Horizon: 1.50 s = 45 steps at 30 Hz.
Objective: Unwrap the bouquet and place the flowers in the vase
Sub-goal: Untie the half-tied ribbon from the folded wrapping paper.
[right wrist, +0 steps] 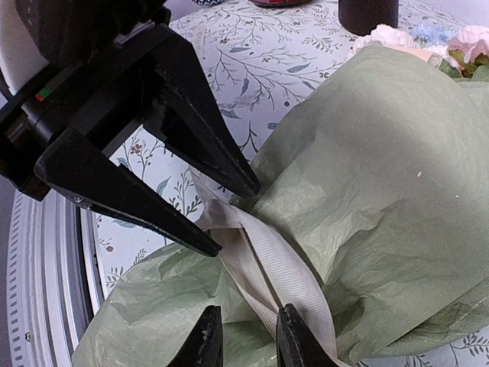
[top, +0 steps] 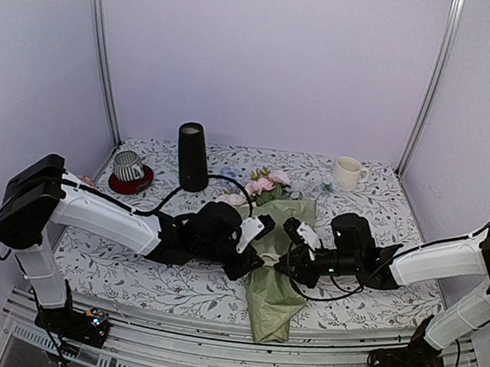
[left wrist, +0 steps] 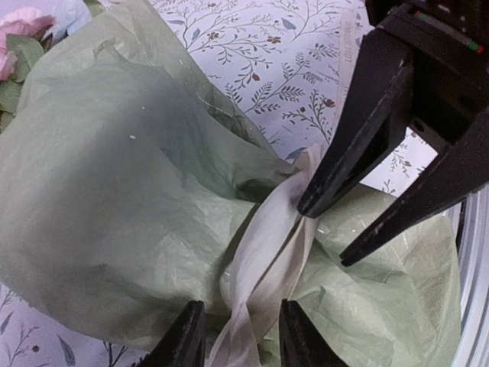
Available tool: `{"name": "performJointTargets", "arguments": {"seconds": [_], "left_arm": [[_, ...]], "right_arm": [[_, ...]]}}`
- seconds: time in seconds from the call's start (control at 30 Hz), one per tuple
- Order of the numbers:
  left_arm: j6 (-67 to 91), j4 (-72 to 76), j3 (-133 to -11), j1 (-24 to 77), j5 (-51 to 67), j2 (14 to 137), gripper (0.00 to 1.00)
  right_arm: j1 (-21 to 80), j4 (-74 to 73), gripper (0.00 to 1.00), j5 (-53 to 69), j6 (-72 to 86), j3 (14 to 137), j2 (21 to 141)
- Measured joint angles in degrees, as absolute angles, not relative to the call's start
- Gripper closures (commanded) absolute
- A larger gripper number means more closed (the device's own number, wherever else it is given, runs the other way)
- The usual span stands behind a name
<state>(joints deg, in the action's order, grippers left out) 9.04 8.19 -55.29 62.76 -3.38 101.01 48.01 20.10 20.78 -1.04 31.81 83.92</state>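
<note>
Cream ribbon (left wrist: 263, 260) runs between the part-spread jaws of the left gripper (left wrist: 241, 336). Pinched or not? I can't tell! The right gripper (right wrist: 248, 336) has its jaws spread just beside the ribbon. The bouquet (top: 269, 300) lies wrapped on the tabletop (top: 382, 215), vase (top: 193, 156) well apart. This looks like the untying step: next up, a firm pinch and pull.

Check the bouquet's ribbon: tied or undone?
Tied, it seems: the cream ribbon cinches the sage-green paper into a narrow waist, paper gathered either side. The knot itself cannot be seen.
</note>
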Motion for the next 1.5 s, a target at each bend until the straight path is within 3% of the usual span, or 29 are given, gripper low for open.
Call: {"name": "performJointTargets", "arguments": {"seconds": [0.43, 0.67, 0.9, 1.33, 1.4, 1.43, 1.5], "left_arm": [[10.1, 8.3, -55.4, 61.5, -2.2, 101.3, 0.92], [11.5, 8.8, -55.4, 60.8, -3.0, 101.3, 1.00], [13.5, 10.7, -54.4, 60.4, -4.0, 101.2, 1.00], [17.4, 12.8, -46.8, 58.6, -6.5, 97.0, 1.00], [17.9, 13.0, -45.9, 58.5, -6.8, 96.4, 0.96], [18.3, 13.1, -45.4, 58.4, -6.9, 96.0, 0.92], [18.7, 13.3, -44.8, 58.4, -7.0, 95.4, 0.83]], "right_arm": [[48.4, 18.7, 0.73, 19.6, -1.1, 37.3, 90.4], [49.1, 16.9, 0.94, 16.8, -1.2, 39.0, 92.1], [49.1, 16.7, 0.97, 13.6, -1.1, 38.5, 90.9], [45.6, 20.0, 0.98, -2.3, 4.9, 29.2, 77.5], [43.6, 19.6, 0.97, -3.1, 6.2, 29.1, 77.6], [42.8, 19.5, 0.95, -3.4, 6.7, 29.1, 77.8], [41.9, 18.9, 0.81, -4.1, 7.7, 29.3, 78.3]]}}
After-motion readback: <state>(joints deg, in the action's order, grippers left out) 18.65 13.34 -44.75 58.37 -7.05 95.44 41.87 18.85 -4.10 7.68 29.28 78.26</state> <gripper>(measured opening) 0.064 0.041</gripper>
